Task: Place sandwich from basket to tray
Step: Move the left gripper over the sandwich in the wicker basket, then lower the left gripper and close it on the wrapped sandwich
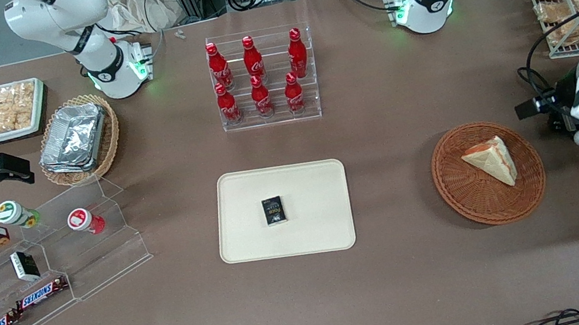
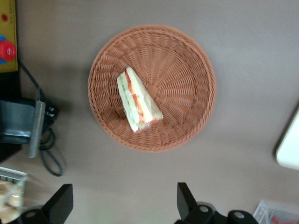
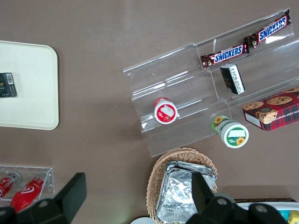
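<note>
Nearest camera: tray (image 1: 255, 240), cream, low rim, only a small dark packet (image 1: 274, 210) on it so far
Progress: nothing moved yet, whole job left to do: reach, grab, carry over, set down
Sandwich (image 1: 491, 159): lying in the basket (image 1: 457, 186), roughly in the middle, well apart from the tray
Look: pale white wedge, on its side, red-pink and green filling stripes along the cut edge, clearest from the wrist cam (image 2: 137, 100)
Basket: round reddish-brown wicker (image 2: 187, 60), toward the working arm's end of the table
Gripper (image 2: 125, 205): fingers spread wide, holding nothing, hanging off to the back right of the basket, not touching the sandwich
</note>
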Robot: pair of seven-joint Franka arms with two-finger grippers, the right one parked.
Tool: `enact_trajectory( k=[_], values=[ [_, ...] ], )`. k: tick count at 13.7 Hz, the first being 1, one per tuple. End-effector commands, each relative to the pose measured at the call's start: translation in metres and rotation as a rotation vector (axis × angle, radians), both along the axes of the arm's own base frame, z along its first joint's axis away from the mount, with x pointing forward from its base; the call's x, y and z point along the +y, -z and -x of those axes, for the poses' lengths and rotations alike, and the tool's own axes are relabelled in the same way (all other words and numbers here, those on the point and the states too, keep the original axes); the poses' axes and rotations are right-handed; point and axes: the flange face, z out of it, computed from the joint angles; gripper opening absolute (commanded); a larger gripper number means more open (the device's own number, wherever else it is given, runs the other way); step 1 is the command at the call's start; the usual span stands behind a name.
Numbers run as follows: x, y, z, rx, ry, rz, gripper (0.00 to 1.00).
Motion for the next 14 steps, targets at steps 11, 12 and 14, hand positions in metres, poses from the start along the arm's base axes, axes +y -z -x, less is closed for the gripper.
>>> enact_trajectory(
  k=[11, 12, 14],
  values=[
    [0.017, 0.197, 0.023, -0.039, -0.367, -0.032, 1.0],
    [0.022, 0.202, 0.023, -0.039, -0.375, -0.034, 1.0],
    [0.028, 0.215, 0.025, -0.018, -0.387, -0.04, 1.0]
  ],
)
